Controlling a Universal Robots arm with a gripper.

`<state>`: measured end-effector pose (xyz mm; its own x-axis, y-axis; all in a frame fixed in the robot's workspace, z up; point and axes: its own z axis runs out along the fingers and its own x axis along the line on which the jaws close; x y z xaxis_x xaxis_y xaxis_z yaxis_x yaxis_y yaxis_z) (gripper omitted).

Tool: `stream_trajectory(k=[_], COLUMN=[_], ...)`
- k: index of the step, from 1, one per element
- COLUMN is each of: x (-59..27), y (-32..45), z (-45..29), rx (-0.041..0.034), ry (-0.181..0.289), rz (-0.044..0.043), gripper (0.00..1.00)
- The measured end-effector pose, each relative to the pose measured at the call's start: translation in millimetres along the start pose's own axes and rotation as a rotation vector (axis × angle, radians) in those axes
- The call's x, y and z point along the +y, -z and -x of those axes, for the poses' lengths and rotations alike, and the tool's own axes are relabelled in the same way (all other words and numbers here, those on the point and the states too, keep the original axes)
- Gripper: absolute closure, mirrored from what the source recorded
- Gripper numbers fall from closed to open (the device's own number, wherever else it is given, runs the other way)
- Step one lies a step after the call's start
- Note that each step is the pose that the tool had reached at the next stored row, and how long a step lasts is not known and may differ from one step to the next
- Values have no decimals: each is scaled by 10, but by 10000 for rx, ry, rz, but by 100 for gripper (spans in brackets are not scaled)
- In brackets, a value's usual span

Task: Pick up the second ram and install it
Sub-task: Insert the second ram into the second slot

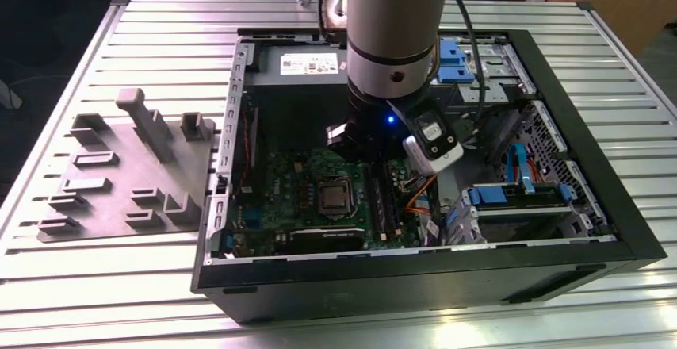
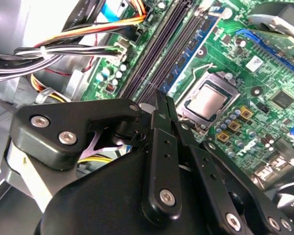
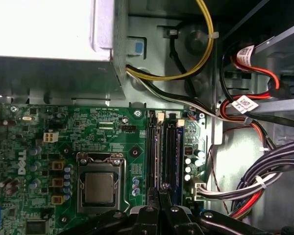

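Inside the open computer case (image 1: pixel 592 206), the gripper (image 2: pixel 164 105) hangs low over the motherboard (image 3: pixel 88 127) in both wrist views. Its jaws are drawn together, and nothing can be made out between them. Just beyond the tips run the memory slots (image 3: pixel 156 147). A dark-blue ram stick (image 3: pixel 170 152), judged to be the second ram, stands on edge in one slot, just beside the line of the tips. Farther off lie the CPU socket (image 3: pixel 99 186) and the grey power supply (image 3: pixel 49 29). Step in hand, as judged: seating the stick. Finishing calls for pressure straight down the slot; whether the end latches have closed cannot be told. The grey fixture (image 1: pixel 116 174) lies well apart.
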<state>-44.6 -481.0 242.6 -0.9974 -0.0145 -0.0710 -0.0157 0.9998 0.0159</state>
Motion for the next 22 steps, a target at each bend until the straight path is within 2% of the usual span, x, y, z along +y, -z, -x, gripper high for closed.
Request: stream_trajectory(k=[10,16,22], x=[1,42,46], y=[-73,-115,-144], z=[27,26,23], rx=[0,0,1], ry=[-2,0,0], rz=[-1,0,-3], gripper=[88,88,88])
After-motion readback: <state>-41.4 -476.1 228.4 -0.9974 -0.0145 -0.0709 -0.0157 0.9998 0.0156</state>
